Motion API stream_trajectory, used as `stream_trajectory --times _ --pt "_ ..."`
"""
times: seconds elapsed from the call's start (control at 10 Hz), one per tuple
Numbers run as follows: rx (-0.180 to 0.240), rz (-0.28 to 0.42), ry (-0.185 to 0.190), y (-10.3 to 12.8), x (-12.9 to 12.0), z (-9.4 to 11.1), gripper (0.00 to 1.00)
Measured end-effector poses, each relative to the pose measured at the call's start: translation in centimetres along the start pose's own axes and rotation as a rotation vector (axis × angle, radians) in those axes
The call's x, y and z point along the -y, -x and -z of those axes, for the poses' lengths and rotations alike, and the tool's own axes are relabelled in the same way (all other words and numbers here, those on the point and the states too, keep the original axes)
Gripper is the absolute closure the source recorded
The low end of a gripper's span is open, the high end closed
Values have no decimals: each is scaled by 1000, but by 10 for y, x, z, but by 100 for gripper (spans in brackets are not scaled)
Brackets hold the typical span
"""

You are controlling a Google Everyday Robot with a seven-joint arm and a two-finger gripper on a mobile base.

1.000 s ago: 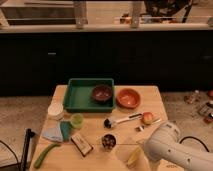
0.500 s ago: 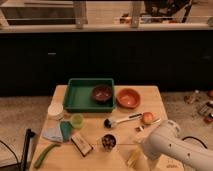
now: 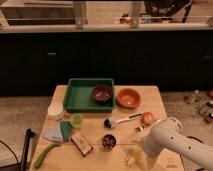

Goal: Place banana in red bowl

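The banana (image 3: pixel 133 157) is a small yellow shape at the table's front edge, right of centre, partly covered by my gripper. My gripper (image 3: pixel 136 149), at the end of the white arm (image 3: pixel 170 137), is low over the table, right at the banana. The red bowl (image 3: pixel 128 98) is bright orange-red. It stands empty at the back of the table, just right of the green tray, well beyond the gripper.
A green tray (image 3: pixel 75 96) holds a dark maroon bowl (image 3: pixel 102 93). On the table lie a brush (image 3: pixel 122 120), a peach-coloured fruit (image 3: pixel 147 118), a cup of dark bits (image 3: pixel 108 142), a snack bar (image 3: pixel 81 144), a green cup (image 3: pixel 76 120), a cloth (image 3: pixel 57 132) and a long green curved object (image 3: pixel 45 154).
The arm has shifted only slightly at the front right of the table. The gripper stays by the banana, and the other objects have not moved.
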Motion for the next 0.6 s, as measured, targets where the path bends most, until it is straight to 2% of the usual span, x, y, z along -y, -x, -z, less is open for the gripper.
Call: stream_trajectory --times 0.3,0.6 --pt "54 1 18 -1 7 -7 20" --pt "77 -2 31 -4 13 -12 21"
